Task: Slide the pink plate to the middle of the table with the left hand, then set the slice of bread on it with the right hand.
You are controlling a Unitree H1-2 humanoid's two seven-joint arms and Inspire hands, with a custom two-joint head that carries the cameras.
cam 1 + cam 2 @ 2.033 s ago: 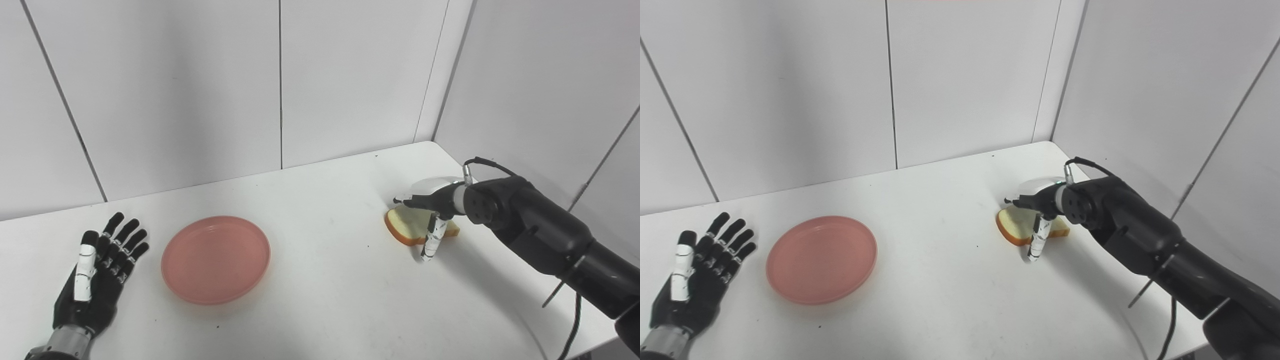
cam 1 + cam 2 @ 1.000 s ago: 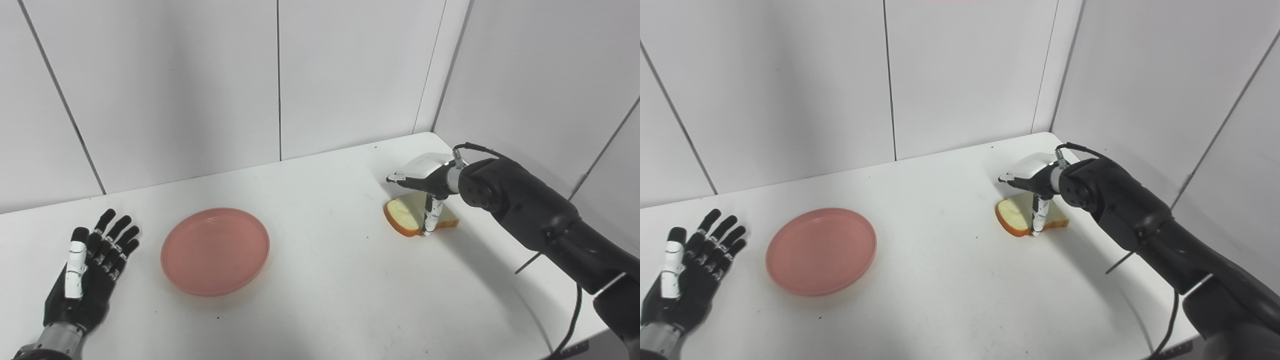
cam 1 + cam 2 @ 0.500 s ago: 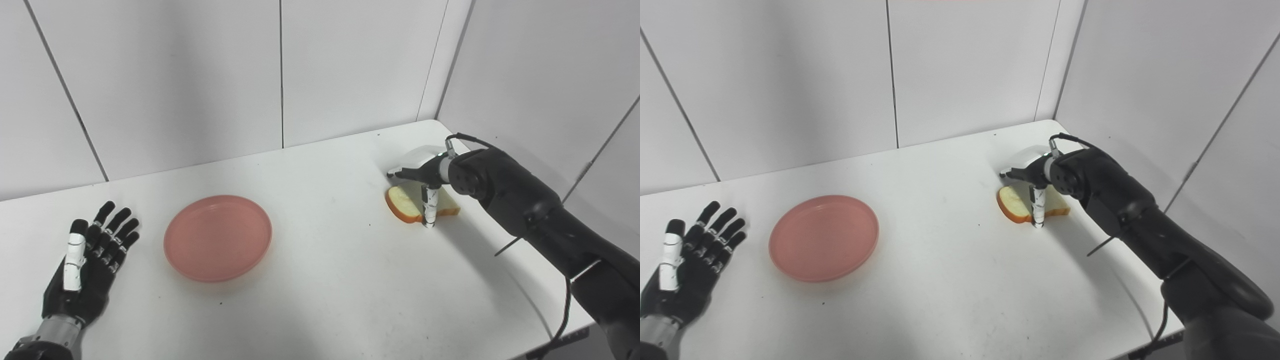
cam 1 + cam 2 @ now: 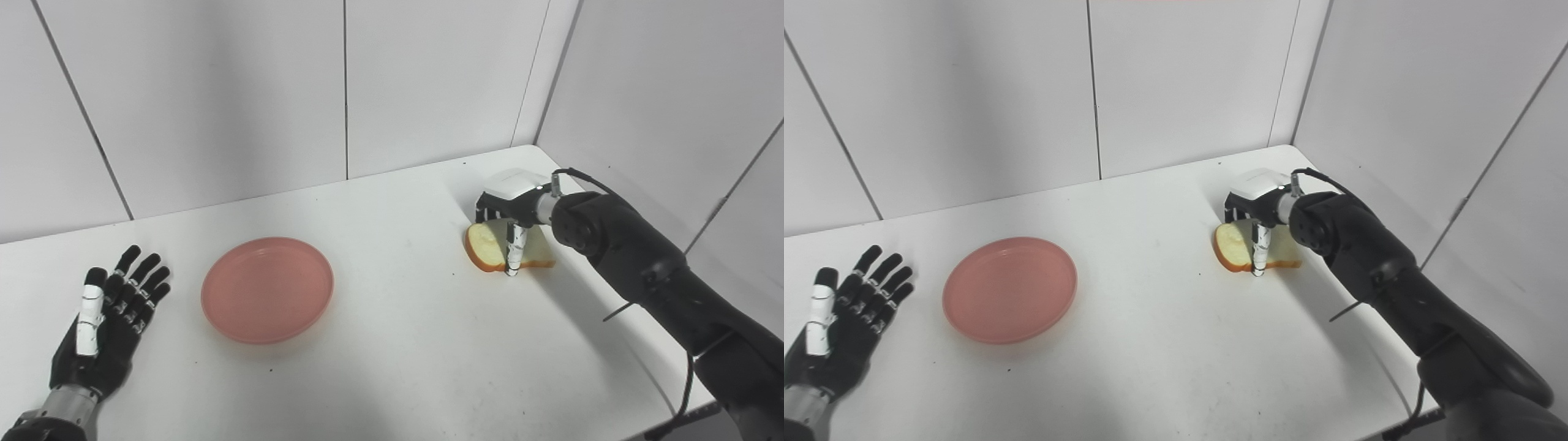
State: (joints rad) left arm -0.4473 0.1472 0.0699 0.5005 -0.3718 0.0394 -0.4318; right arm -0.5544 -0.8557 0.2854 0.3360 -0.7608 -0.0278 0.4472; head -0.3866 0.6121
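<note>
Two hands over a white tabletop (image 4: 392, 343), one pink plate (image 4: 267, 290), one slice of bread (image 4: 490, 248).

Left hand (image 4: 104, 324) flat at the near left edge, palm up, fingers spread, holding nothing, just beside the plate but apart from it. Plate left of the tabletop's middle, bare inside. Bread near the far right corner, close to the white wall panels (image 4: 245, 92), one end tipped up off the surface. Right hand (image 4: 1255, 220) arched over the bread, thumb (image 4: 1258, 251) planted against the crust on the near side, fingers curled down behind; closed around the slice, though grip firmness cannot be told. No obstacle between bread and plate. No readable writing or labels anywhere. Compared with half a second ago: fingers now curled down where they pointed outward, bread nudged slightly leftward and tilted; plate and left hand unchanged.
</note>
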